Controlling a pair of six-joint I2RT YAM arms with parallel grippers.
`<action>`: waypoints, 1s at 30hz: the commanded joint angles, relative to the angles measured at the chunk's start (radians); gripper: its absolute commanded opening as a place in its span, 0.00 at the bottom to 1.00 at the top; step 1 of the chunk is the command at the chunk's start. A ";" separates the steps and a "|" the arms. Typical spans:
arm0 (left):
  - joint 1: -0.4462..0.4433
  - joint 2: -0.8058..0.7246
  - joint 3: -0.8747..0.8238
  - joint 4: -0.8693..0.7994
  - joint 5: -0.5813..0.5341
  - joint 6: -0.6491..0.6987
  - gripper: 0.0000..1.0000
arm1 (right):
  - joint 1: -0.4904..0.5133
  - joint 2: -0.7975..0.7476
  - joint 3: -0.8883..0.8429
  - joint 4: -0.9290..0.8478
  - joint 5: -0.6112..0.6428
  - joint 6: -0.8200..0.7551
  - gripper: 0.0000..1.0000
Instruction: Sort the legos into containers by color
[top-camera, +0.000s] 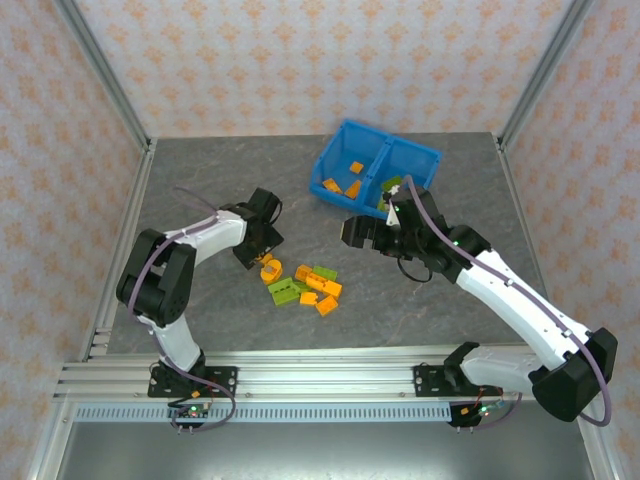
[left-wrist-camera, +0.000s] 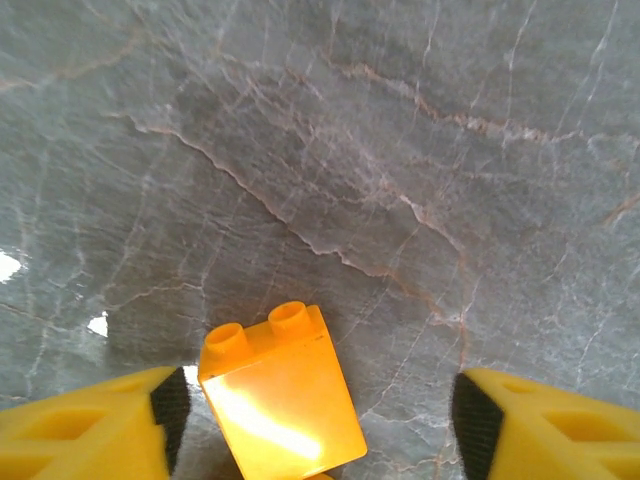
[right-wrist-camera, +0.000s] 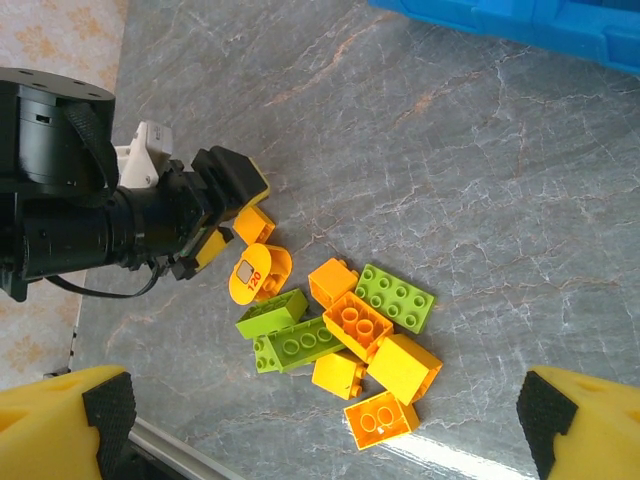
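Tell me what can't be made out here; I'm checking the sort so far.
- Top view: bin contents, partly behind the right arm, bricks too small to count.
- Left wrist: orange brick's lower end, cut by the bottom edge.
- Right wrist: bin's inside, cut by the top edge.

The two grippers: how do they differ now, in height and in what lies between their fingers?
The left gripper sits low at the table; the right gripper hangs higher, facing the brick pile. The left gripper straddles an orange brick, a gap on one side; the right gripper has nothing between its fingers. Both stand open.
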 joint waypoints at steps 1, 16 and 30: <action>0.003 0.030 0.000 -0.003 0.016 -0.026 0.65 | 0.005 -0.006 -0.009 0.004 0.020 0.011 0.99; 0.001 -0.070 0.010 -0.003 0.025 0.088 0.30 | 0.005 -0.015 -0.004 0.017 -0.019 0.025 0.99; -0.209 0.094 0.731 -0.160 -0.151 0.520 0.27 | 0.005 -0.060 0.005 0.066 -0.006 0.065 1.00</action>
